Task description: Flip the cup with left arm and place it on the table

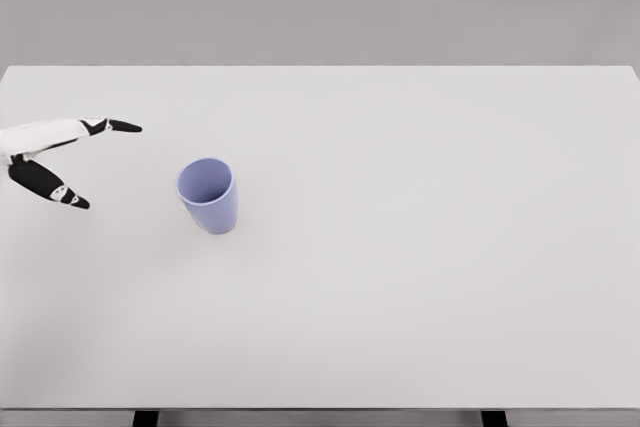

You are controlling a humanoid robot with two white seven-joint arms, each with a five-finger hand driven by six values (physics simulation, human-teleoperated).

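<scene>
standing mouth-up on the white table (420, 247), the lavender cup (208, 195) sits in the left half of the surface, its open rim facing the camera and its body tapering toward the base. no label, logo or writing shows on its plain wall. the left hand (50, 157) reaches in from the left edge, well apart from the cup and holding nothing; its fingers are spread loose, one black-tipped finger (118, 126) pointing toward the table's middle and another (62, 193) angled down toward the near side. two dark table legs show at the bottom edge
</scene>
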